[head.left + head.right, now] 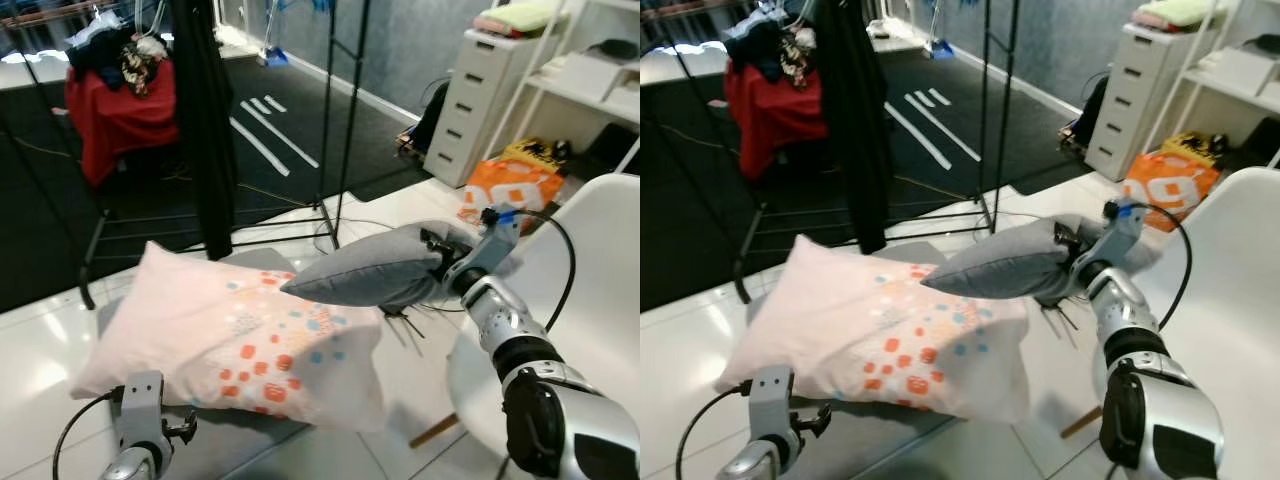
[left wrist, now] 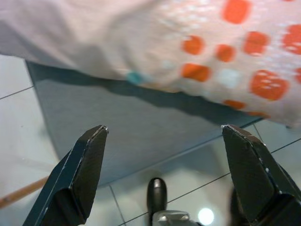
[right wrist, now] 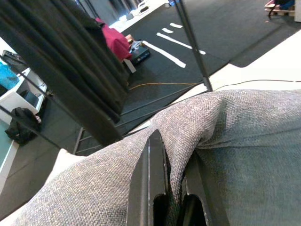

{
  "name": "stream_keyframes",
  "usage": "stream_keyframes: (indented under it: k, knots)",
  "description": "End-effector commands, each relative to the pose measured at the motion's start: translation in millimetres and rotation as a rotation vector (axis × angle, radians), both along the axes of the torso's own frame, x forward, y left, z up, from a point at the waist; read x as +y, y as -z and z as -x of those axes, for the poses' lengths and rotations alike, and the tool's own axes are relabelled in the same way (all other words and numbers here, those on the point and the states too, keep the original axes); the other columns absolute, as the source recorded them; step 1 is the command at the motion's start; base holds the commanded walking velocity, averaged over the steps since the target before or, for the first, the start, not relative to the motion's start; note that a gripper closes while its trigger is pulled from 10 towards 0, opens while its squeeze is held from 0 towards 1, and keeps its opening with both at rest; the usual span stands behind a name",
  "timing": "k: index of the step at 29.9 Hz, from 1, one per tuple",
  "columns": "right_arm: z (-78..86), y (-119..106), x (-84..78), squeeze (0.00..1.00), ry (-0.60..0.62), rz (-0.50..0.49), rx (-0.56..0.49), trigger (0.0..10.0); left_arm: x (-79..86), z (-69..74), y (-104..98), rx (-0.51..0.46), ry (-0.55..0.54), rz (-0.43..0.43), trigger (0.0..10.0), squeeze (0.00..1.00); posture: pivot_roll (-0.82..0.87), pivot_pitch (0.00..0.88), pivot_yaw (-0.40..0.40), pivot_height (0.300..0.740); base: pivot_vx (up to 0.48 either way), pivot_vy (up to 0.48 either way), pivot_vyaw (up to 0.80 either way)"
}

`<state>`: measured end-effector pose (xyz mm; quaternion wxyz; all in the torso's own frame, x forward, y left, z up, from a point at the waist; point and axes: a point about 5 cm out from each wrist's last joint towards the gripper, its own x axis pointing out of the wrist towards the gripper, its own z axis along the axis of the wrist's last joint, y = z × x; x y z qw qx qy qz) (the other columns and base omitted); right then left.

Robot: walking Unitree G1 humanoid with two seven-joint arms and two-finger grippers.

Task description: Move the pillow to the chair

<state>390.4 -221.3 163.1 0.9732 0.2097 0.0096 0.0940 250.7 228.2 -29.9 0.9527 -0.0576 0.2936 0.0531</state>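
Note:
A grey pillow (image 1: 375, 268) hangs in the air, pinched at its right end by my right gripper (image 1: 437, 258), which is shut on its fabric. The right wrist view shows the grey cloth (image 3: 225, 141) bunched between the black fingers (image 3: 153, 183). The white chair (image 1: 590, 290) stands just to the right, its seat below the gripper. A pale pink pillow with orange and blue squares (image 1: 230, 335) lies on a grey seat. My left gripper (image 2: 169, 174) hangs open low above the grey seat's edge, below the pink pillow.
A black clothes rack (image 1: 330, 120) with a dark hanging garment (image 1: 205, 110) stands behind the pillows. A red-draped chair (image 1: 115, 110) is at the back left. A white drawer unit (image 1: 480, 100) and an orange bag (image 1: 510, 185) are at the back right.

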Motion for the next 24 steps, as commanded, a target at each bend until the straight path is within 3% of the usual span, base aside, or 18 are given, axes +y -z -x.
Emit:
stream_keyframes:
  k: [1, 12, 22, 24]
  knots:
    - [2.8, 0.3, -7.3, 0.00, 0.030, 0.018, -0.024, 10.0, -1.9, 5.7, 5.1, 0.024, -0.001, 0.008, 10.0, 0.00, -0.09, 0.097, -0.024, 0.718, 0.000, -0.480, 0.00]
    - [8.1, 12.2, -10.2, 0.00, 0.042, 0.024, 0.002, 10.0, -1.8, 5.6, 5.1, 0.026, 0.004, 0.010, 10.0, 0.00, -0.10, 0.098, -0.017, 0.718, 0.000, -0.480, 0.00]
    - [8.3, 14.4, -13.5, 0.00, 0.078, 0.057, 0.035, 10.0, -2.3, 5.4, 5.1, 0.026, 0.006, 0.011, 10.0, 0.00, -0.10, 0.097, -0.015, 0.718, 0.000, -0.480, -0.74]
    - [8.1, 14.2, -14.2, 0.00, 0.089, 0.061, 0.041, 10.0, -2.4, 5.7, 5.4, 0.026, -0.004, 0.018, 10.0, 0.00, -0.10, 0.097, -0.015, 0.718, 0.000, 0.000, -0.76]
